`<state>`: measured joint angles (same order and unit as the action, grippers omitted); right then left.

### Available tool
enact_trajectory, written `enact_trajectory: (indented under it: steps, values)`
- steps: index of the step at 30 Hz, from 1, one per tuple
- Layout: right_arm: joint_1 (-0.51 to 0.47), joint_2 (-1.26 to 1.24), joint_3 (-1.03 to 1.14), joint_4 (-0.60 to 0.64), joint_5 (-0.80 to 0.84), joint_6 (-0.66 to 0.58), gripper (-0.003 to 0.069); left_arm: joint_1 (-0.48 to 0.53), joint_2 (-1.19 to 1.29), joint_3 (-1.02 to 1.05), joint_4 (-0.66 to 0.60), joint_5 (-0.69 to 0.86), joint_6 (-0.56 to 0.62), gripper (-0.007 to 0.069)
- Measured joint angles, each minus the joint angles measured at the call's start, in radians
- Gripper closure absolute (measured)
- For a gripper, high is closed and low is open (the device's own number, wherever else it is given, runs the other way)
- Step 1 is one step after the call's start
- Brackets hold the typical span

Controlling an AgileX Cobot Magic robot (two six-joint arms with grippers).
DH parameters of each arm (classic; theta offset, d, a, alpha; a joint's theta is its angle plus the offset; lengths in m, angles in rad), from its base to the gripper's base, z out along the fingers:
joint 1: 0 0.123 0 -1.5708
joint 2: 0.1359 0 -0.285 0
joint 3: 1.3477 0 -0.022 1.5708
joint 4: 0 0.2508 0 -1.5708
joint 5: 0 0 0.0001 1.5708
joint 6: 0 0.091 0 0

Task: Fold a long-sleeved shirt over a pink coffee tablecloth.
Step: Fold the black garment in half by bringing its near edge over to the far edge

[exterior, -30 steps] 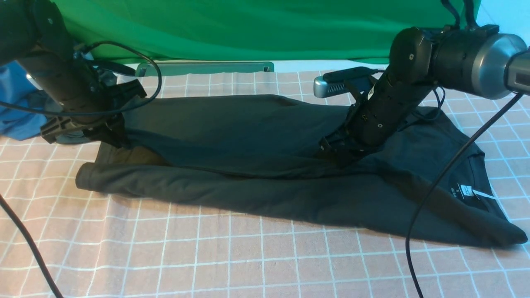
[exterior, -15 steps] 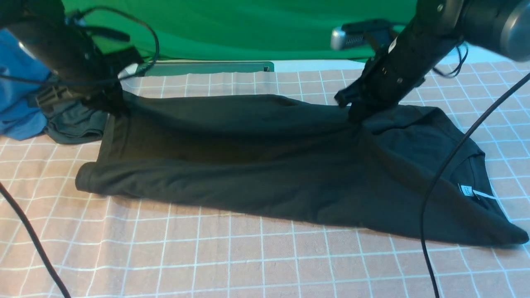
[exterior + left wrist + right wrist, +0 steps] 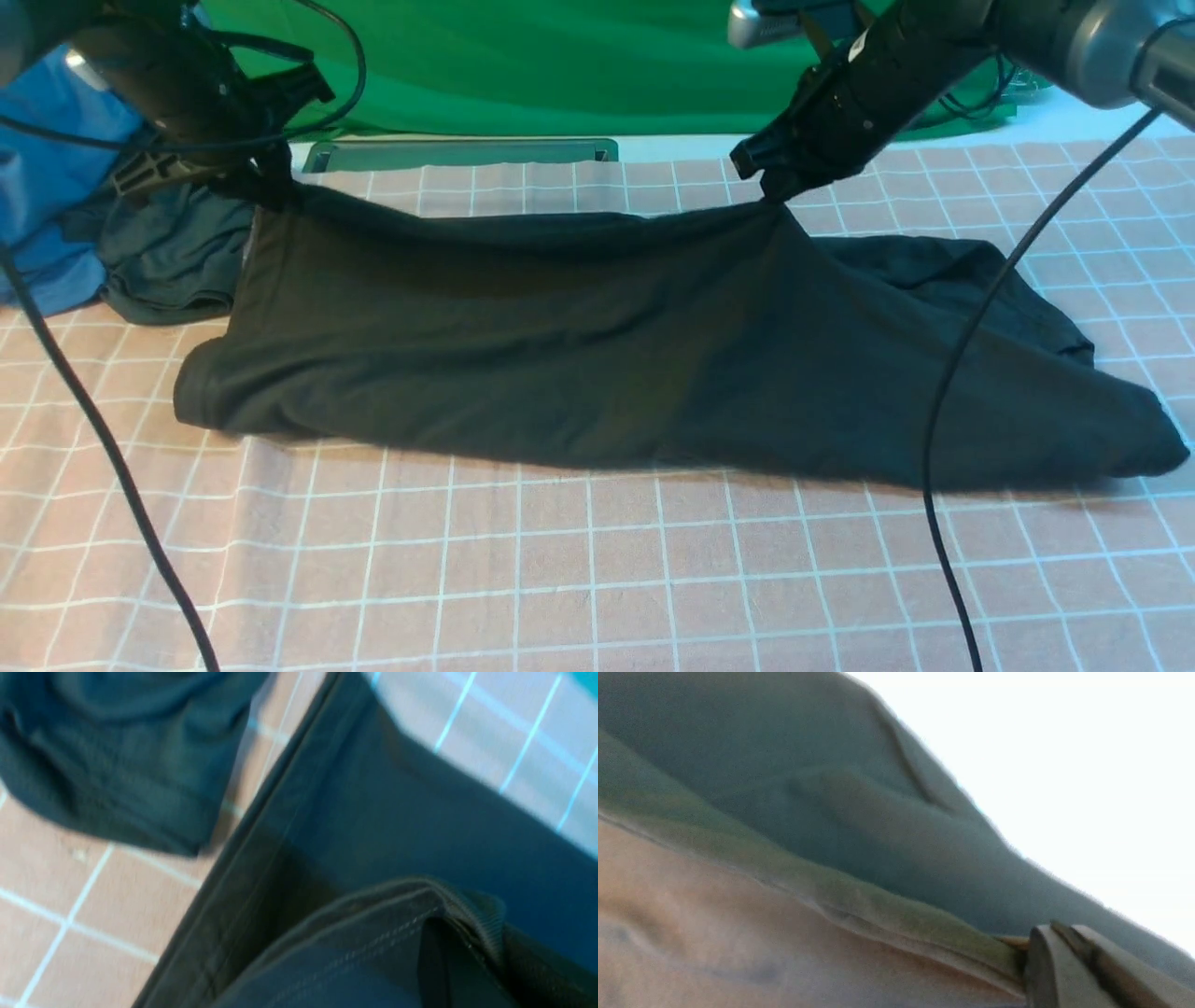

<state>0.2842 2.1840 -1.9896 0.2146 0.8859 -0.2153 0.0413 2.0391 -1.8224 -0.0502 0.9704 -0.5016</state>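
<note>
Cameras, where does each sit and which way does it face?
Front view: between the arms, looking forward over the tablecloth and shirt; both arms show, left gripper and right gripper shut on the shirt's lifted edge.
Left wrist view: on the left wrist, looking down at hem and a smaller garment; gripper unclear.
Right wrist view: on the right wrist, close against shirt fabric; fingertips show.
Shared: all show the shirt.

Three garments — one black shirt (image 3: pixel 560 355), one smaller dark garment (image 3: pixel 159 266), one blue garment (image 3: pixel 42 205). Two cloths — one pink tablecloth (image 3: pixel 551 583), one green cloth (image 3: pixel 560 65). Two grippers: left gripper (image 3: pixel 275 191), right gripper (image 3: pixel 773 191).
</note>
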Motion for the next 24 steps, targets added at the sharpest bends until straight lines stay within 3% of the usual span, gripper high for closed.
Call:
enact_trajectory:
  steps: [16, 18, 20, 21, 24]
  values:
    - [0.000, 0.072, -0.007, -0.007, -0.138, -0.001, 0.0613, 0.000, 0.079, -0.006, 0.043, -0.180, -0.014, 0.0593]
    - [0.000, 0.074, -0.007, -0.007, -0.155, -0.001, 0.0574, 0.000, 0.082, -0.006, 0.050, -0.199, -0.012, 0.0590]
    - [0.000, 0.074, -0.007, -0.008, -0.165, -0.005, 0.0491, 0.000, 0.082, -0.006, 0.050, -0.218, -0.005, 0.0569]
    - [0.000, 0.074, -0.007, -0.008, -0.167, -0.023, 0.0418, 0.000, 0.082, -0.006, 0.050, -0.228, 0.002, 0.0539]
    - [0.000, 0.070, -0.007, -0.016, -0.147, -0.072, 0.0314, 0.000, 0.082, -0.006, 0.062, -0.254, 0.008, 0.0452]
